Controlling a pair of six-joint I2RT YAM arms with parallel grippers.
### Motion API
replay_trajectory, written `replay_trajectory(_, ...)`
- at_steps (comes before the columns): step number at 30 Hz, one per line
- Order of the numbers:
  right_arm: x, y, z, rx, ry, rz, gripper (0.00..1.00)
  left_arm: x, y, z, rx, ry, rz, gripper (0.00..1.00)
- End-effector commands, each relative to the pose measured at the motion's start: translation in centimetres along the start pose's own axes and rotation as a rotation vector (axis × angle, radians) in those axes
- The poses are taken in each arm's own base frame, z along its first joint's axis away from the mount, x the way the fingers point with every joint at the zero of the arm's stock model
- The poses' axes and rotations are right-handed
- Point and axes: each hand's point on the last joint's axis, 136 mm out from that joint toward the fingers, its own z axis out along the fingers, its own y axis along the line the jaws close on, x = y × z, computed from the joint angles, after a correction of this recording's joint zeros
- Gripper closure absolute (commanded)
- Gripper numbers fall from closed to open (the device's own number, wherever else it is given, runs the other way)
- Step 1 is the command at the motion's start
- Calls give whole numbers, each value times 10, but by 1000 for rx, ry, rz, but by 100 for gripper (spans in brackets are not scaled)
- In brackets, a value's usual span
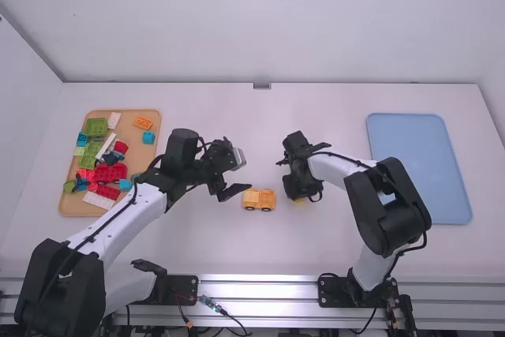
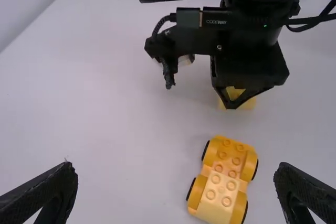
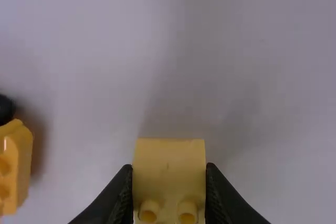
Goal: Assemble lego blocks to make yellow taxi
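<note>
Okay, a gap of bare table (image 1: 209, 246) is being left between the wheeled base (image 1: 259, 200) and the yellow block (image 3: 169, 174). Far left, the tan tray (image 1: 66, 199) is being filled with mixed-colour blocks (image 1: 110, 171); far right, table space is being taken by the blue tray (image 1: 418, 167). In the high view the yellow block is being mostly covered by the right gripper (image 1: 297, 185); whether it is being held off the table can't be told. The wheeled base is being cut off at the right wrist view's edge. Left gripper (image 1: 245, 174): being held just beside the wheeled base, fingers being kept spread, tips pointing right. Right arm is being bent at the elbow, gripper being aimed down, yellow block being pinched between its fingers.
</note>
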Motion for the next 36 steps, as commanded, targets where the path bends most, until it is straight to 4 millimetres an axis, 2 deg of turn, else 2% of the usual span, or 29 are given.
replay_trajectory(1, -8, -2, -4, 8, -25, 254, 100, -2, -4, -3, 7, -13, -8, 1)
replay_trajectory(2, -8, -2, -4, 8, -28, 284, 100, -2, -4, -3, 8, -12, -8, 1)
replay_trajectory(4, -10, -5, -4, 10, -36, 450, 100, 0, -1, -3, -6, -3, -15, 1)
replay_trajectory(5, -10, -6, -4, 10, -36, 465, 100, 0, -1, -3, -9, -1, -18, 1)
replay_trajectory(8, -1, -15, -5, 20, 1, 826, 100, 2, 10, -4, -67, 19, -61, 1)
replay_trajectory(11, 9, -22, -5, 48, 34, 1054, 100, 2, 10, -4, -66, 16, -61, 1)
replay_trajectory(13, 21, -30, -7, 83, 75, 1297, 100, 2, 10, -4, -67, 17, -61, 1)
replay_trajectory(19, 29, -32, -8, 124, 93, 1652, 100, 2, 10, -4, -66, 16, -61, 1)
replay_trajectory(30, 31, -15, -7, 149, 66, 1943, 100, 2, 10, -4, -65, 15, -61, 1)
replay_trajectory(36, 20, -8, -5, 100, 36, 1937, 97, 2, 10, -4, -65, 15, -61, 1)
